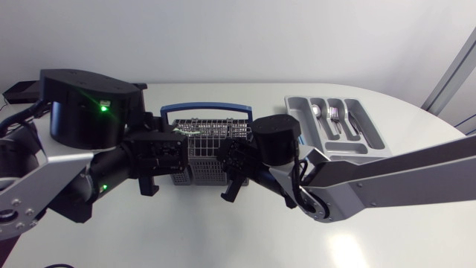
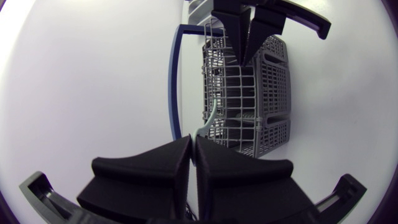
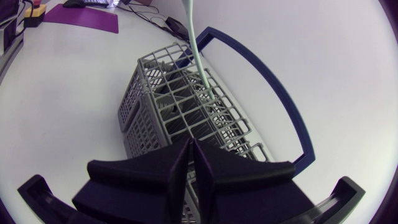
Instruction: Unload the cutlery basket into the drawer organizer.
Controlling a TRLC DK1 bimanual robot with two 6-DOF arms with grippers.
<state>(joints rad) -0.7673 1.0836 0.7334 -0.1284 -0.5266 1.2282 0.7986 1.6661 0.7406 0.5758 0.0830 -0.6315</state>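
Head view, contents as found.

1. Table point(image 1: 223, 238): white, rounded at the far right. Bare strips run along the near edge and along the far edge behind the basket.

2. Cutlery basket point(image 1: 202, 152): grey wire grid, upright, mid-table. Its blue handle point(image 1: 205, 109) lies on the far side. It is hemmed in at both ends, with the left arm point(image 1: 74, 175) at its left end and the right arm point(image 1: 387, 175) at its right end. Free table adjoins only its near and far sides.

3. Drawer organizer point(image 1: 296, 110): grey, at the far right, near the table's curved edge and well apart from the basket. A spoon point(image 1: 317, 112) and a fork point(image 1: 334, 114) lie in its long slots. The right arm's dark wrist housing sits between basket and organizer.

4. Left gripper point(image 2: 194, 140): in the left wrist view the fingers are pressed together to a hairline seam. They pinch the end of a thin pale green utensil point(image 2: 207, 118), which runs from the fingertips down into a basket compartment on the blue-handle side.

5. Right gripper point(image 3: 190, 144): in the right wrist view the fingers are closed flat against each other with nothing between them. The tips are just above the grid at the basket's near end. The pale green utensil rises out of a compartment ahead of it. In the left wrist view this gripper stands over the basket's opposite end, pointing down at the grid.
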